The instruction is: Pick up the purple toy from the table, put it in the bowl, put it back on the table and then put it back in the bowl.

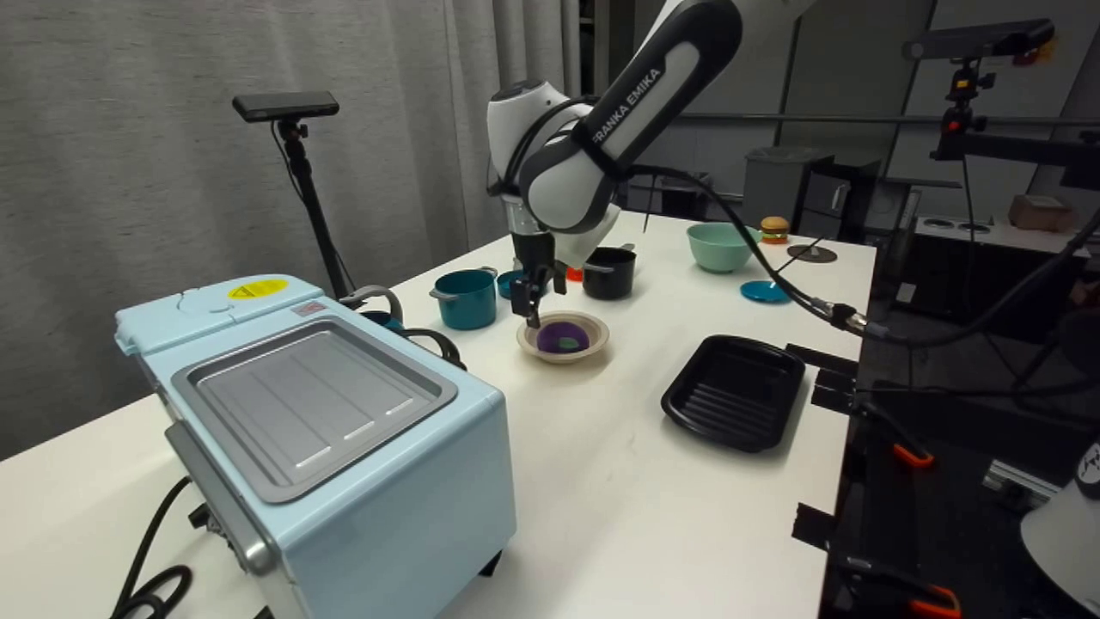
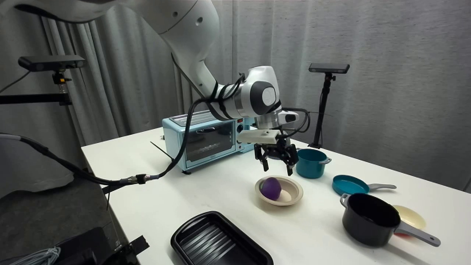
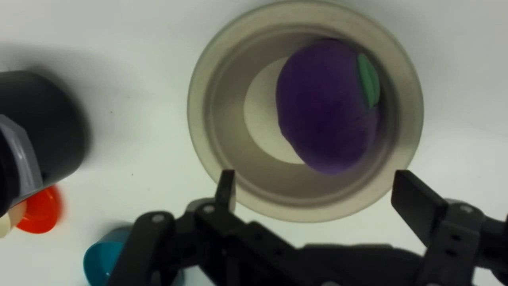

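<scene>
hanging with its fingers [image 3: 418,204] wide apart and nothing between them, the black, two-fingered pincer [image 2: 278,171] is over a shallow, round, cream bowl [image 2: 294,190]. below the fingers, and apart from them, the roundish, matte purple toy [image 2: 271,189] with a green patch [image 3: 369,80] lies inside that bowl, which stands on the flat white counter [image 2: 220,197]. one placing in the bowl looks done; first or last, i cannot tell. if the first, lifting the toy out, setting it on the counter and returning it are left; if the last, probably only drawing the pincer away.
</scene>
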{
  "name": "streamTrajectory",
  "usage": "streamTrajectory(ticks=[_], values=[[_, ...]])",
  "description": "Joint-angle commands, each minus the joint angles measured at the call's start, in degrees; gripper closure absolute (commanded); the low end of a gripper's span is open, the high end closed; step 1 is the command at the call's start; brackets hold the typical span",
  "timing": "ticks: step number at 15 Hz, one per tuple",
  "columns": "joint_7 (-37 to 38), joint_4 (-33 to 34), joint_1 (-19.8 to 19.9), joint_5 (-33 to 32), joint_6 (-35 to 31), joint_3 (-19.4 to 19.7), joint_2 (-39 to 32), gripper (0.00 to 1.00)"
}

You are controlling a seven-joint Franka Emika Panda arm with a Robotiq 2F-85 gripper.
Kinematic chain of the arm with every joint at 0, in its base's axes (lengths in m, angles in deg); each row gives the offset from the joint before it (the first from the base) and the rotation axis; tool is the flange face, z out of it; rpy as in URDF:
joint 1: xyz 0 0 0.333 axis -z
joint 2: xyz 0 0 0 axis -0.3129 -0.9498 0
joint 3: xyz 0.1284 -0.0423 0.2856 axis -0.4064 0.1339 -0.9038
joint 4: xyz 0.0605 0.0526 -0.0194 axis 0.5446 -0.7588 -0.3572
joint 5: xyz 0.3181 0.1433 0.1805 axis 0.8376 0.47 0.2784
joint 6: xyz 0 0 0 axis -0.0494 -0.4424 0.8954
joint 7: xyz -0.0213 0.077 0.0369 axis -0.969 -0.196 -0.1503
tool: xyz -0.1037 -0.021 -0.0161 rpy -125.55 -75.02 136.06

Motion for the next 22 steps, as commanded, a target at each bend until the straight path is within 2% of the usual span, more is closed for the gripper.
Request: streamTrajectory(ticks=[1, 2, 6, 22], values=[[-1.08, -3.34, 1.31, 1.34, 0.62, -0.36, 4.99, 0.0], [-0.06, -0.49, 0.5, 0.21, 0.16, -0.05, 1.69, 0.0], [-0.08, -2.12, 0.92, 0.24, 0.17, -0.09, 3.72, 0.0], [-0.08, -2.47, 0.92, 0.25, 0.17, -0.1, 3.74, 0.0]])
